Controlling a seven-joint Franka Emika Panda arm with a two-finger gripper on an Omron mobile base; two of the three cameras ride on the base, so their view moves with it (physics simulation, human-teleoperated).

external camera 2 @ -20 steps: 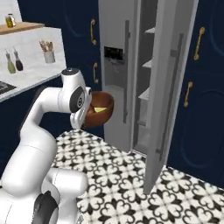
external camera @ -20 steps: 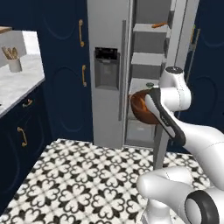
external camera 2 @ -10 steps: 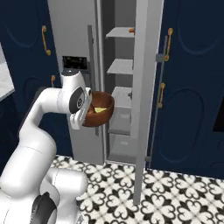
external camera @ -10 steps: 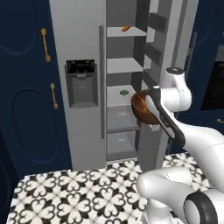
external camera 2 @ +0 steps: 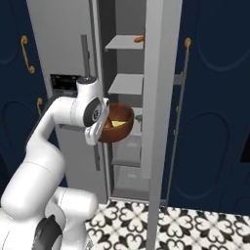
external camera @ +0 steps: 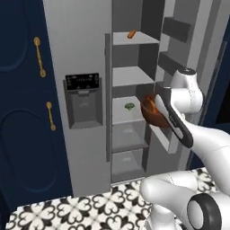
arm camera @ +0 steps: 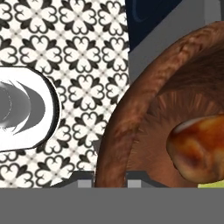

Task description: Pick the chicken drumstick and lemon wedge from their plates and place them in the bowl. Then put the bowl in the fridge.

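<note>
The gripper (arm camera: pixel 110 177) was clamped on the rim of the bowl (external camera 2: pixel 116 124), holding it in the air in front of the open fridge (external camera: pixel 81 58), level with a middle shelf. The chicken drumstick (arm camera: pixel 199 148) and lemon wedge (external camera 2: pixel 117 124) lay inside the bowl.

The fridge (external camera: pixel 90 58) stands open, its pale shelves reachable between the dispenser door and the swung-out door (external camera 2: pixel 161 97). A broccoli floret (external camera: pixel 129 107) occupies the middle shelf; a small orange item (external camera: pixel 131 34), perhaps a carrot, sits on the top shelf. The shelf between looks bare.
</note>
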